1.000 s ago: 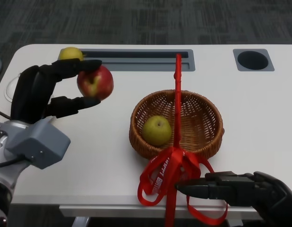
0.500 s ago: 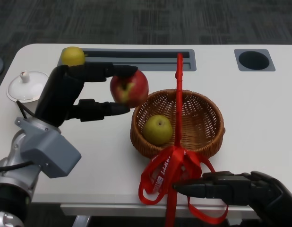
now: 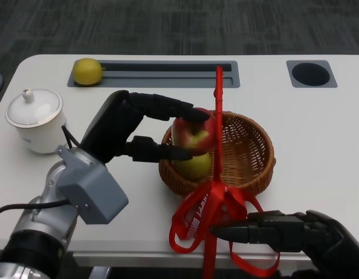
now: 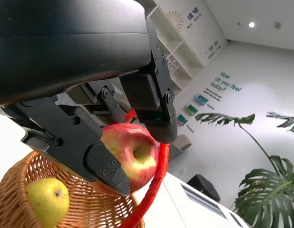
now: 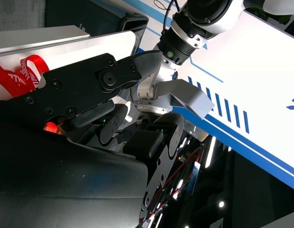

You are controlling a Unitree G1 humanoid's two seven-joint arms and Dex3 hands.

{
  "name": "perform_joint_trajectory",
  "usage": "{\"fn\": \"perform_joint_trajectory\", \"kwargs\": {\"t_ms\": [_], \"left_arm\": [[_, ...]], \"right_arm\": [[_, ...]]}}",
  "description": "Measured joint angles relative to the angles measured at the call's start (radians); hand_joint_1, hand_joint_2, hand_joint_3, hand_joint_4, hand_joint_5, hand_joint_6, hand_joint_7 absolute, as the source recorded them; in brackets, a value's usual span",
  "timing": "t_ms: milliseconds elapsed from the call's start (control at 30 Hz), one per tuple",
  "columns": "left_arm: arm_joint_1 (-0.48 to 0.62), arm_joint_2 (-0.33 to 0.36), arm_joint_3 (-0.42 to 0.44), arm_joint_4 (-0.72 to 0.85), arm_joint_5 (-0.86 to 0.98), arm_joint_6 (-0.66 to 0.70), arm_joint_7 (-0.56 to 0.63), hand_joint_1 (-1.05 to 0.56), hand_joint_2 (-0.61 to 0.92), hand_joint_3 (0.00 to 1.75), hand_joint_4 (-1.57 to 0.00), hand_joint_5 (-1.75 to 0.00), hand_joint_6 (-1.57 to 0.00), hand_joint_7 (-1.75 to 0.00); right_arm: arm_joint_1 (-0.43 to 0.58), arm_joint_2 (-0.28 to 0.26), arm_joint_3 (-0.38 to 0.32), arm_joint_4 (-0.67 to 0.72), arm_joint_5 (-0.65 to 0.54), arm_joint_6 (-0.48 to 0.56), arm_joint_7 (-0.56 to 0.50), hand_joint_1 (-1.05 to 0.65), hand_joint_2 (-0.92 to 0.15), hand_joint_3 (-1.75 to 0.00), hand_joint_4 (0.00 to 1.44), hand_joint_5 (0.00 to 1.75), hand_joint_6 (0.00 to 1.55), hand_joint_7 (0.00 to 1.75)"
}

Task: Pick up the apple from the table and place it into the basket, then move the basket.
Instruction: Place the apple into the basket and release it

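Red apple [image 3: 194,133] pinched by left robot hand [image 3: 142,131] above one basket [image 3: 255,152].

The apple [image 3: 194,134] hangs over the basket [image 3: 255,160], above a pear [image 3: 194,167].

Left black many-fingered hand [image 3: 130,131] is reaching forward, pinching between fingertips; right black hand [image 3: 295,232] is lying low, fingers extended, possibly together.

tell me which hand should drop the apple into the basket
Left. The left hand already holds the apple over the basket rim, while the right hand sits low by the red ribbon.
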Motion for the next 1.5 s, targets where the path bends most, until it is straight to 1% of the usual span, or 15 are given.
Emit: {"fn": "perform_joint_trajectory", "kwargs": {"t_ms": [167,233,333,433,500,567,633,700,800,867,1033,1167,1267,1367,1500], "left_arm": [[-0.002,-0.009,-0.013,0.053,0.025,0.000,-0.001,-0.04,0.75,0.00,-1.38,-0.02,-1.18,0.00],[-0.004,-0.012,-0.014,0.079,0.034,-0.006,0.003,-0.07,0.74,0.00,-1.32,-0.01,-1.14,0.00],[-0.005,-0.019,-0.014,0.102,0.035,-0.013,0.004,-0.16,0.69,0.00,-1.08,0.00,-0.95,0.00],[-0.005,-0.019,-0.018,0.101,0.041,-0.012,-0.003,-0.33,0.69,0.01,-0.71,0.00,-0.64,0.00],[-0.005,-0.005,-0.027,0.083,0.061,-0.003,-0.011,-0.46,0.71,0.01,-0.43,0.00,-0.40,0.00],[-0.004,0.016,-0.037,0.062,0.079,0.009,-0.021,-0.55,0.72,0.01,-0.21,0.00,-0.21,0.00],[-0.004,0.032,-0.045,0.049,0.085,0.017,-0.039,-0.63,0.73,0.01,-0.07,0.00,-0.09,0.00],[-0.004,0.044,-0.050,0.043,0.084,0.020,-0.059,-0.69,0.75,0.01,-0.02,0.00,-0.02,0.00],[-0.004,0.058,-0.052,0.034,0.079,0.021,-0.083,-0.78,0.76,0.01,0.00,0.00,0.00,0.00],[-0.004,0.069,-0.052,0.022,0.077,0.021,-0.092,-0.80,0.77,0.01,0.00,0.00,0.00,0.00],[-0.003,0.082,-0.050,-0.005,0.065,0.023,-0.101,-0.75,0.76,0.00,0.00,0.00,-0.01,-0.01],[0.005,0.084,-0.041,-0.037,0.009,0.043,-0.140,-0.69,0.75,0.00,-0.02,-0.01,-0.05,-0.01],[0.025,0.088,-0.028,-0.063,-0.017,0.057,-0.156,-0.65,0.77,0.00,-0.17,-0.05,-0.16,-0.04],[0.066,0.094,0.001,-0.091,-0.073,0.066,-0.175,-0.60,0.77,0.00,-0.35,-0.07,-0.30,-0.04],[0.104,0.103,0.034,-0.108,-0.165,0.063,-0.225,-0.56,0.76,0.00,-0.47,-0.07,-0.42,-0.05]], "right_arm": [[0.005,0.004,-0.001,-0.005,-0.005,0.000,-0.005,-0.45,-0.84,0.00,0.87,0.00,0.77,0.00],[0.007,0.004,-0.001,-0.006,-0.005,0.001,-0.005,-0.45,-0.85,0.00,0.87,0.00,0.77,0.00],[0.010,0.004,-0.001,-0.006,-0.005,0.001,-0.006,-0.45,-0.85,0.00,0.87,0.00,0.77,0.00],[0.011,0.004,-0.001,-0.006,-0.005,0.001,-0.006,-0.45,-0.84,0.00,0.87,0.00,0.77,0.00],[0.011,0.004,-0.001,-0.006,-0.004,0.001,-0.007,-0.45,-0.84,0.00,0.87,0.00,0.77,0.00],[0.011,0.004,-0.001,-0.006,-0.004,0.001,-0.007,-0.45,-0.84,0.00,0.87,0.00,0.77,0.00],[0.010,0.004,-0.001,-0.006,-0.004,0.001,-0.007,-0.45,-0.84,0.00,0.87,0.00,0.77,0.00],[0.010,0.004,-0.002,-0.006,-0.004,0.001,-0.007,-0.45,-0.84,0.00,0.87,0.00,0.77,0.00],[0.009,0.004,-0.002,-0.006,-0.002,0.001,-0.008,-0.44,-0.84,0.00,0.87,0.00,0.77,0.00],[0.007,0.004,-0.003,-0.006,-0.001,0.001,-0.008,-0.44,-0.84,0.00,0.87,0.00,0.76,0.00],[-0.001,0.004,-0.005,0.001,0.007,-0.010,-0.007,-0.43,-0.83,0.00,0.87,0.00,0.76,0.00],[-0.005,0.003,-0.010,0.013,0.020,-0.029,-0.007,-0.42,-0.83,0.00,0.86,0.00,0.75,0.00],[-0.007,-0.008,-0.023,0.013,0.025,-0.035,-0.004,-0.43,-0.84,-0.01,0.84,0.00,0.74,0.00],[-0.012,-0.057,-0.076,0.000,0.036,-0.033,0.003,-0.45,-0.86,-0.01,0.81,0.00,0.72,0.00],[-0.027,-0.111,-0.153,-0.010,0.030,-0.034,0.006,-0.48,-0.88,-0.01,0.78,0.00,0.70,0.00]]}}
